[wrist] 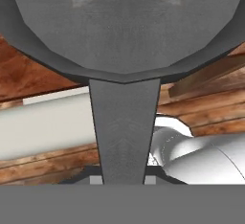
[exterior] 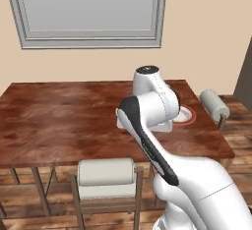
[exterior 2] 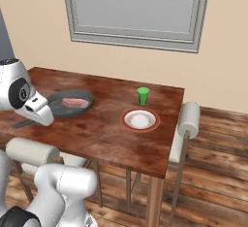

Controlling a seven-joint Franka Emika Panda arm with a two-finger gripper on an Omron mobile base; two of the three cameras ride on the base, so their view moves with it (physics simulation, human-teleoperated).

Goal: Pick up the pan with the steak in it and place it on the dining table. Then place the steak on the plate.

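Observation:
The dark grey pan [exterior 2: 68, 105] hangs level over the left part of the dining table [exterior 2: 106, 134], and the pinkish steak [exterior 2: 75, 103] lies in it. My gripper [wrist: 123, 180] is shut on the pan's handle [wrist: 123, 127]. In the hand view the pan's round body [wrist: 124, 22] is at the top and the handle runs down between my fingertips. The white hand covers the grip in the right base view. To the right of the pan, the red-rimmed plate [exterior 2: 140, 120] sits bare on the table; the arm half hides the plate [exterior: 186, 115] in the left base view.
A small green cup [exterior 2: 143, 95] stands behind the plate. Chairs with pale padded backs stand at the near side [exterior: 106, 172] and the right end [exterior 2: 188, 119] of the table. A wall with a window [exterior 2: 135, 8] is behind it.

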